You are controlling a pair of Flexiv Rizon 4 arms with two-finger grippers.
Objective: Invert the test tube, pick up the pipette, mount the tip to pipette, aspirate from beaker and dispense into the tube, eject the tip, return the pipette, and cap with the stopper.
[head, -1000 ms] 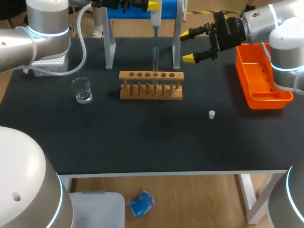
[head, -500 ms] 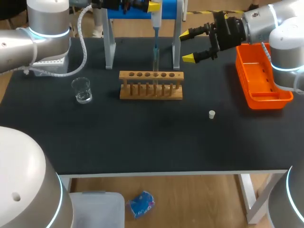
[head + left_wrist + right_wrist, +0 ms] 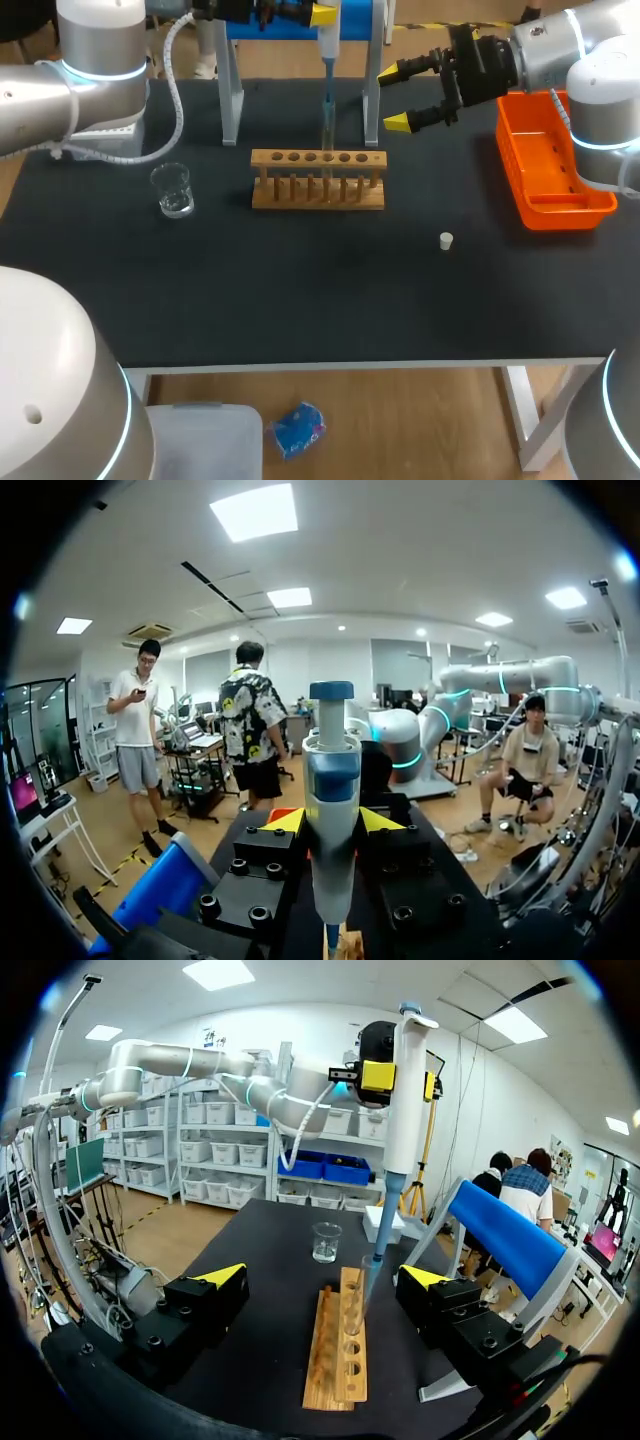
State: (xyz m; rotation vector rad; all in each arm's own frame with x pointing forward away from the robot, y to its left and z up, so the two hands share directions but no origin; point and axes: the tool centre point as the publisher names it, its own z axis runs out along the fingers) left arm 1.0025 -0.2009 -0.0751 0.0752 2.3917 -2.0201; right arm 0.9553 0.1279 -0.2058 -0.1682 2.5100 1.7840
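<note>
Head view, starting nearest to us: the small white stopper (image 3: pixel 446 240) lies alone on the black tabletop (image 3: pixel 300 300), well apart from the rack. Farther on, the glass beaker (image 3: pixel 173 189) stands upright toward our left, and the wooden rack (image 3: pixel 318 180) sits at the middle. The test tube (image 3: pixel 327 150) stands upright in one of the rack's middle holes. The pipette (image 3: pixel 327 45) hangs vertically above it, with its slim tip reaching down into the tube's mouth. The orange bin (image 3: pixel 555 170) rests by the right edge of the tabletop. Beyond the rack, our right gripper (image 3: pixel 395 98) hovers above the tabletop with its fingers wide apart and nothing between them. In the right wrist view, the rack, tube and beaker lie ahead of these fingers. At the far edge, by the blue-and-white stand (image 3: pixel 232 95), our left gripper (image 3: pixel 332 822) has its fingers clamped on the pipette body from both sides, as the left wrist view shows
</note>
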